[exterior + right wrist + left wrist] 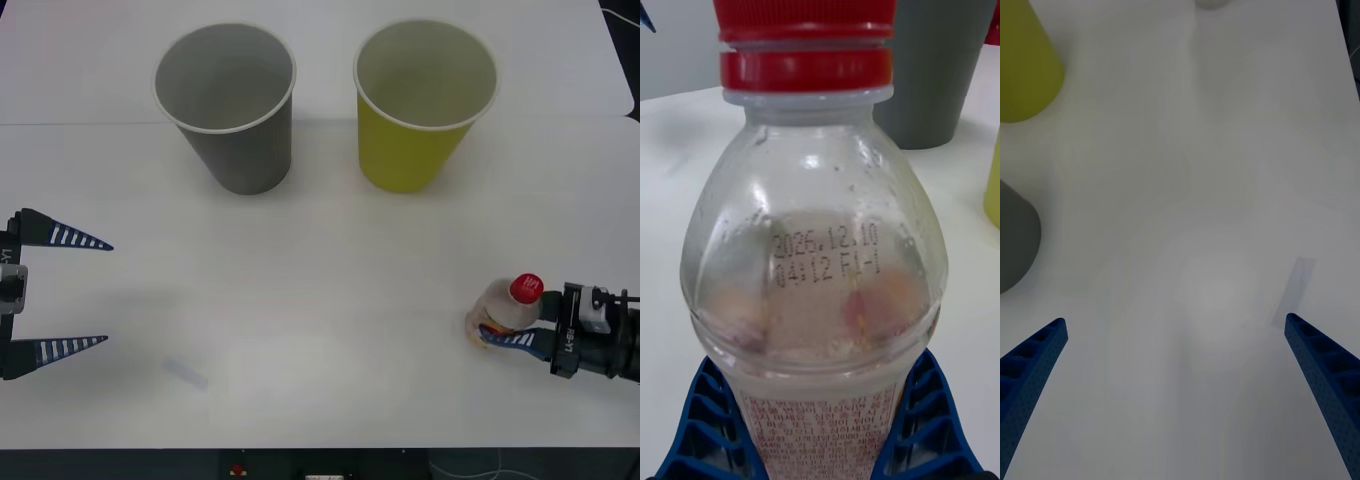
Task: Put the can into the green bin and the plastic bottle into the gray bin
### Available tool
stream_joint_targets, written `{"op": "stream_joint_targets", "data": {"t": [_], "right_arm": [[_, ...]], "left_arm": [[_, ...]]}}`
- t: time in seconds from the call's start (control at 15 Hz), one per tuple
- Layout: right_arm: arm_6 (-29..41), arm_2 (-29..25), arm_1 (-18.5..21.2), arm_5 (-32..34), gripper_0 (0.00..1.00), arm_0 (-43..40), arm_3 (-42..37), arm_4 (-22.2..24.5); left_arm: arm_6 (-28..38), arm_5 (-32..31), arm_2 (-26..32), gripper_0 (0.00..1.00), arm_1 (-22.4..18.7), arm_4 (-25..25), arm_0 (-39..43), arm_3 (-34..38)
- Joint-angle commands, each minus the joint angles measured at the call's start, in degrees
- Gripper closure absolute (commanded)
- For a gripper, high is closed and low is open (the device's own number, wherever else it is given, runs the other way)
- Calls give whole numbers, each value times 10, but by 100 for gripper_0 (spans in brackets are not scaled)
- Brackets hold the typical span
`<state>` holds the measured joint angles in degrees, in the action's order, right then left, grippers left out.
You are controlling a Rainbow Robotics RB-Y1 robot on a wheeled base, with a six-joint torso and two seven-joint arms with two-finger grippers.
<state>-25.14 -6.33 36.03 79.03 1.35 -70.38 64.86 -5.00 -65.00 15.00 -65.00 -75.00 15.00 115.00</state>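
- The small clear plastic bottle (505,308) with the red screw cap stood upright near the front right of the white desk (320,300), well apart from both cups.
- The right gripper (497,335) had its blue ribbed fingers (929,427) clamped on the bottle's labelled lower body (a printed date showed on the shoulder).
- The left gripper (90,292) hovered at the left edge, fingers spread wide apart.
- The tapered gray paper cup (228,105) stood beside the yellow-green paper cup (420,100) at the back.

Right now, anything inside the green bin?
From the front view, the green bin shows a pale inner wall and no can. Its near wall covers the bottom, so that part is unconfirmed. The right gripper holds the bottle on the table; the left gripper is open.
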Motion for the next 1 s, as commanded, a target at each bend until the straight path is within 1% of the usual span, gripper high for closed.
{"op": "stream_joint_targets", "data": {"t": [0.07,0.27,0.53,0.67,0.73,0.87,1.0], "right_arm": [[55,3,17,7,100,-4,-35,0],[142,4,41,-2,100,-21,-100,1],[279,11,84,-20,100,-31,-183,0],[364,11,113,-46,100,-35,-245,19],[408,11,128,-77,100,-44,-288,33],[523,11,155,-124,100,-56,-369,61],[616,11,173,-150,100,-56,-424,83]], "left_arm": [[0,0,0,0,0,0,0,0],[0,0,0,0,0,0,0,0],[0,0,0,0,0,0,0,0],[0,0,0,0,0,0,0,0],[0,0,0,0,0,0,0,0],[0,0,0,0,0,0,0,0],[0,0,0,0,0,0,0,0]]}}
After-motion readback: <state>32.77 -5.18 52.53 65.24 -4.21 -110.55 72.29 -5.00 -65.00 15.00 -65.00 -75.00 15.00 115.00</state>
